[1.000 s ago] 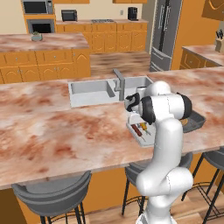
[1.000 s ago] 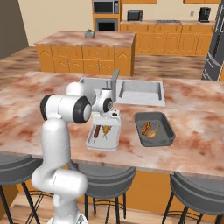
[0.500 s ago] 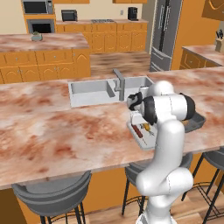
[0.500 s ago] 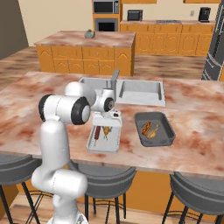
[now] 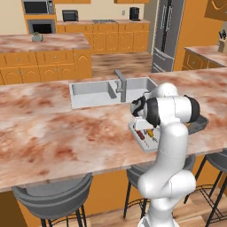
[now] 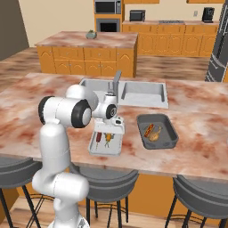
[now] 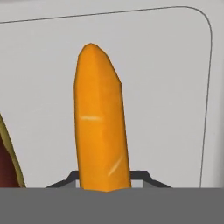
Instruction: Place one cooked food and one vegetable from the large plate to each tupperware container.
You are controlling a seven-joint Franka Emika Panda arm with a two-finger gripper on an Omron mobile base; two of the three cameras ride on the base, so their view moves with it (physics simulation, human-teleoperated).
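One tapered orange carrot point(image 7: 101, 118) sits pinched in the two-finger gripper point(image 7: 105, 179) above the shallow light-grey flat tray point(image 7: 175, 87); best released low, clear of the dark-red food point(image 7: 8, 166) at nine o'clock.

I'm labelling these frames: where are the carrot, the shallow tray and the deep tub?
carrot point(image 7: 100, 122), hand view, middle of its orange body.
shallow light-grey tray point(image 6: 105, 151), right base view, bare floor near its front rim.
deep dark-grey tub point(image 6: 168, 130), right base view, right wall.

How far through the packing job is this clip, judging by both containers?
Done: the dark tub holds two foods; the shallow tray has a reddish item.
In hand: gripper shut on an orange carrot over the tray.
Left: release it.
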